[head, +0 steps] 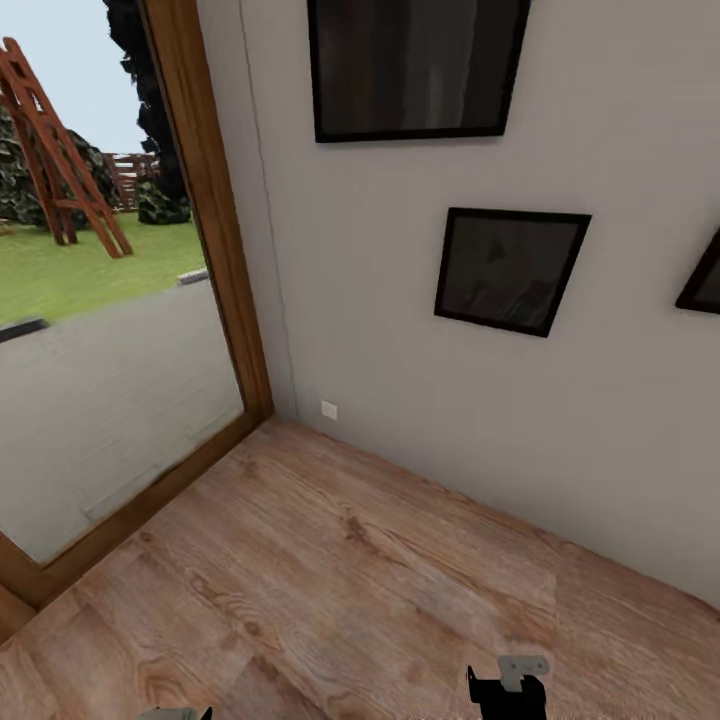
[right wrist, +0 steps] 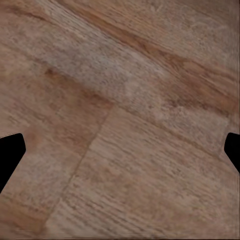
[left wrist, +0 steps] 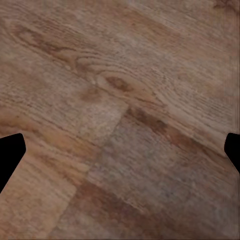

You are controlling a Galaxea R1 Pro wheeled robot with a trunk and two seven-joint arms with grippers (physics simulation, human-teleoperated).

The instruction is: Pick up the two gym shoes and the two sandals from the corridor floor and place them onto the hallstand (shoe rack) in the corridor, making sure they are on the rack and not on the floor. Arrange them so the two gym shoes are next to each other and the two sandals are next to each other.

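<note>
Knotty light-brown wood-plank corridor floor (head: 330, 580)

Even, soft daylight from the glass door (head: 110, 300); no hard shadows — both wrist views of the floor (left wrist: 120, 100) slightly blurred.

corridor floor (head: 330, 590): light brown wood-plank laminate, grain and knots visible, runs up to the grey wall and the wood-framed glass door.

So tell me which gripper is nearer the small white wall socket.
Left. The left gripper sits at the bottom edge, more directly below the small white wall socket; the right gripper lies farther right.
</note>
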